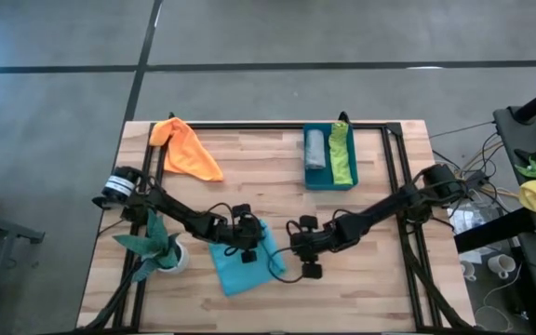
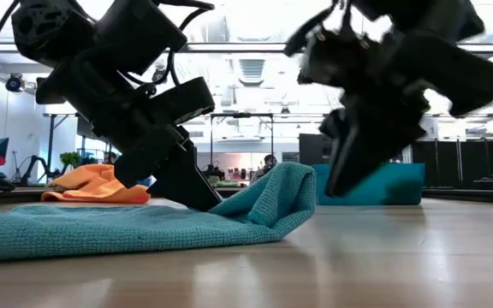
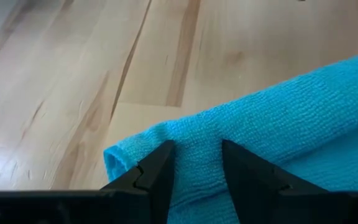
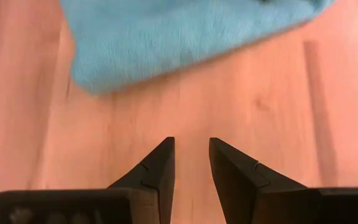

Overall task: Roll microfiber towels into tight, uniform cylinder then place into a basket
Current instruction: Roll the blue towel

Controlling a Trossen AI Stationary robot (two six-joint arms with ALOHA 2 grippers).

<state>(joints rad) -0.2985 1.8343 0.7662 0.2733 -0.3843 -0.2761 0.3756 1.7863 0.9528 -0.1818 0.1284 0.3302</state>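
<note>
Lying on the near middle of the wooden counter [image 1: 249, 167], the turquoise towel [image 1: 246, 261] is mostly flat, with its edge nearest the right arm folded up into a soft hump. The left pincer [image 3: 194, 168] is down on that raised fold, its two dark fingers [image 3: 157, 174] slightly parted with the turquoise cloth bunched between them, pinching it. The right pincer [image 4: 190, 165] hangs just beside the towel above bare wood, its fingers a little apart and holding nothing. At the far side of the counter, the teal basket [image 1: 328, 182] holds a rolled grey towel [image 1: 315, 149] and a lime green towel [image 1: 341, 154] side by side. The orange towel [image 1: 186, 149] lies loose near the far left corner. A leafy plant in a white pot [image 1: 161, 249] stands at the left edge, by the left arm.
</note>
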